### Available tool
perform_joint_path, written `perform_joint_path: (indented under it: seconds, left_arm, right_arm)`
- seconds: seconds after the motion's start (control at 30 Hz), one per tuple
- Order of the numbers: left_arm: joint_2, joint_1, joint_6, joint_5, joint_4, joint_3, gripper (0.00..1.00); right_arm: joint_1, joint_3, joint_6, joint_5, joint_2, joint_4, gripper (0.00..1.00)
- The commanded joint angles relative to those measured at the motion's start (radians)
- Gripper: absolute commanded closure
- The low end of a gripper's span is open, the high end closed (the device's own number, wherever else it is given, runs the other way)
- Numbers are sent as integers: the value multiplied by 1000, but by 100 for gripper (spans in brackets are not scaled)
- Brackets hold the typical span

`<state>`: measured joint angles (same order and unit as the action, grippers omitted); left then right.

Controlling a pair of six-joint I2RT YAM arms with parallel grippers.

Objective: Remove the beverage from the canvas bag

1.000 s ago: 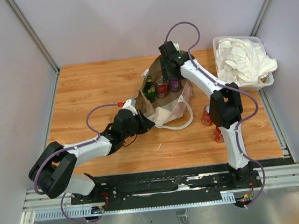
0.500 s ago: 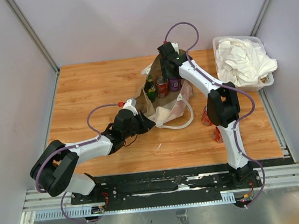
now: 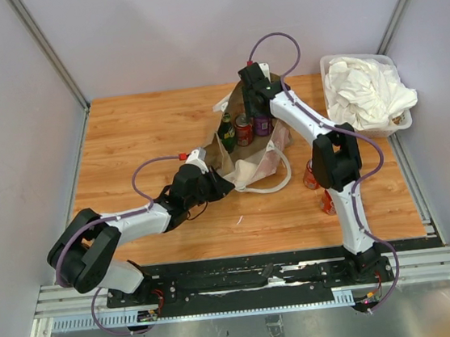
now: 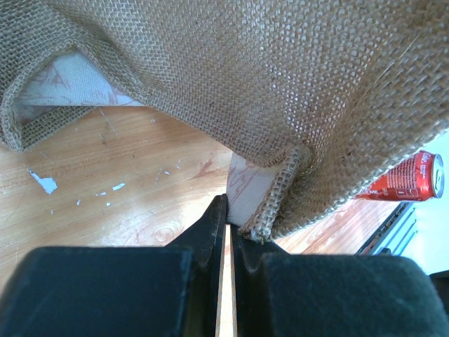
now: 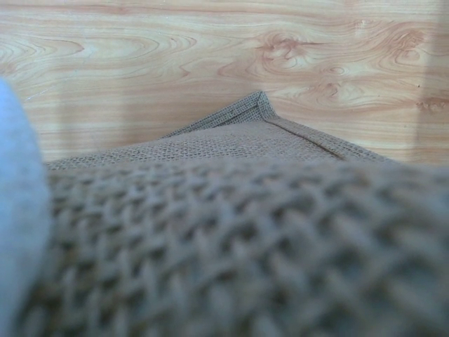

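The tan canvas bag [image 3: 249,151] stands open mid-table with its white handle [image 3: 269,186] trailing toward me. Inside stand a green bottle [image 3: 226,132], a red can [image 3: 243,131] and a purple can [image 3: 262,124]. My right gripper [image 3: 260,112] reaches down into the bag's mouth right over the purple can; its fingers are hidden. Coarse bag weave [image 5: 245,232] fills the lower half of the right wrist view. My left gripper [image 4: 228,210] is shut on the hem of the bag's near corner [image 4: 277,200], holding it just above the wood.
Two red cans [image 3: 310,175] [image 3: 327,201] stand on the table beside the right arm; one of these red cans [image 4: 407,181] shows in the left wrist view. A clear bin of white cloths [image 3: 367,91] stands at the back right. Grey walls close in the table.
My right gripper has shifted slightly left and deeper into the bag's mouth, over the purple can. The left arm and the bag corner it holds have not moved.
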<state>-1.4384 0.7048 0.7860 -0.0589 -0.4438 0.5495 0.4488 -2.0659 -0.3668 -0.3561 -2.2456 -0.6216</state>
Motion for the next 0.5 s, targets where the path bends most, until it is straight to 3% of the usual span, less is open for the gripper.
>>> perform_joint_path:
  seconds: [0.0, 0.03, 0.07, 0.47]
  left_arm:
    - [-31, 10, -33, -12, 113, -16, 93]
    - [-31, 10, -34, -13, 113, -16, 93]
    - [-31, 10, -34, -13, 113, -15, 93]
    - [-21, 10, -32, -23, 116, 2, 92]
  right_arm:
    - [-48, 90, 1, 31, -98, -78, 90]
    - [-48, 97, -1, 36, -94, -86, 98]
    - [-47, 105, -1, 37, -84, -90, 99]
    - [-18, 222, 72, -3, 124, -36, 99]
